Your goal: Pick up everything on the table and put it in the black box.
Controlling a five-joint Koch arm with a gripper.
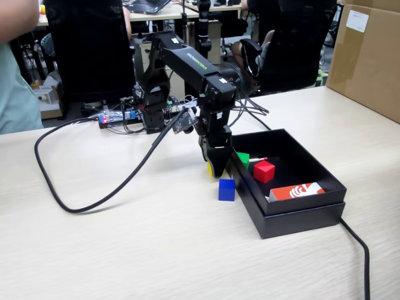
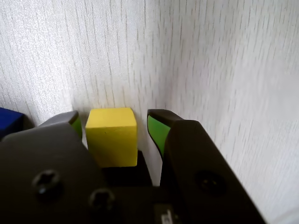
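My gripper (image 1: 217,167) points down at the table (image 1: 156,250), just left of the black box (image 1: 300,211). Its jaws are open and stand on either side of the yellow cube (image 2: 111,135), with a small gap on each side; the green pads (image 2: 156,133) face the cube. In the fixed view only a sliver of the yellow cube (image 1: 210,168) shows beside the gripper. The blue cube (image 1: 227,189) sits on the table in front of the gripper and shows at the wrist view's left edge (image 2: 9,122). The green cube (image 1: 243,159) and the red cube (image 1: 264,170) lie inside the box.
A red-and-white card (image 1: 297,191) and a thin red-tipped stick (image 1: 257,160) lie in the box. A thick black cable (image 1: 94,201) loops over the table on the left; another (image 1: 357,247) runs past the box. A brown carton (image 1: 369,56) stands at the back right.
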